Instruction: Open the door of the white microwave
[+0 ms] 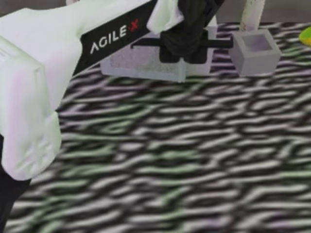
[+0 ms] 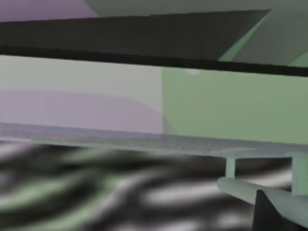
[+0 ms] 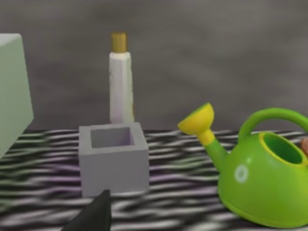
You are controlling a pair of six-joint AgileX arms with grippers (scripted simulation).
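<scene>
The white microwave (image 1: 146, 63) sits at the far edge of the striped bench (image 1: 170, 160), a little left of centre in the top view. Most of it is hidden under the left arm; only its pale front and lower edge show. In the left wrist view, the door (image 2: 144, 142) is a thin grey speckled slab seen edge-on, with a pale bar handle (image 2: 250, 190) beneath it.

The left claw (image 1: 187, 46) is right at the microwave's front, touching or nearly so; I cannot tell whether its fingers are open or closed.

To the right stand one small grey open cube (image 1: 255, 51), one white bottle (image 3: 120, 82) with a tan cap, and one green watering can (image 3: 262, 178).

The right claw (image 3: 94, 216) shows only a dark fingertip near the cube; its state is unclear.
</scene>
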